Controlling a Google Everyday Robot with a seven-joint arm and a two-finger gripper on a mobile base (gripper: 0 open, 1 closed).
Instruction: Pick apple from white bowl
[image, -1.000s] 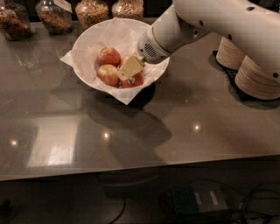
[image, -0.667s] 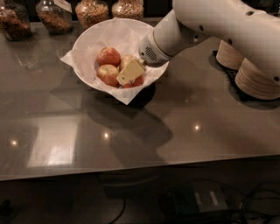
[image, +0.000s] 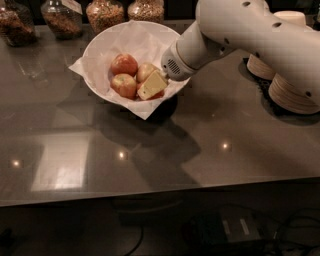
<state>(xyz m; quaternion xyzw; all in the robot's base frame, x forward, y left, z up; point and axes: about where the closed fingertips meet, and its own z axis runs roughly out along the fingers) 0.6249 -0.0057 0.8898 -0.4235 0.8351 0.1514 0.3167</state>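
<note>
Jaw opening not discernible. Gripper (image: 152, 86) set low inside white bowl (image: 100, 45), upon reddest apple (image: 159, 94) at right of cluster, mostly hidden. Judged firm, smooth, light, bruisable; best clasped across widest girth. Paler apples (image: 124, 85) alongside. Bowl on bench (image: 150, 150).
</note>
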